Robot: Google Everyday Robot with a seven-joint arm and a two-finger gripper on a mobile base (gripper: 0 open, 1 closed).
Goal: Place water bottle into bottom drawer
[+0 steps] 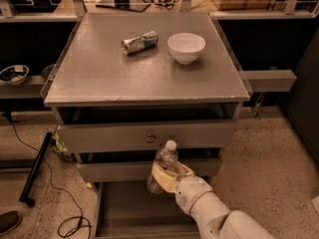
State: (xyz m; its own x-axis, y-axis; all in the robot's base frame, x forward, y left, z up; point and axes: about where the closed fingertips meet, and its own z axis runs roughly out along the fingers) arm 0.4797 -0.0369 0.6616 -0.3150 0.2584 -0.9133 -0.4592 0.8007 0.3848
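Observation:
The water bottle (163,164), clear with a white cap, is upright in my gripper (167,178). The gripper's pale fingers are shut around the bottle's lower body. It hangs in front of the middle drawer and above the back of the bottom drawer (124,208). That drawer is pulled out and shows a flat grey floor. My white arm (214,215) comes in from the lower right. The bottle's base is partly hidden by the fingers.
On the cabinet top (99,78) lie a silver-blue can (140,42) and a white bowl (186,47). The top drawer knob (150,139) sits just left of the bottle cap. Cables and a black bar (35,171) lie on the floor at left.

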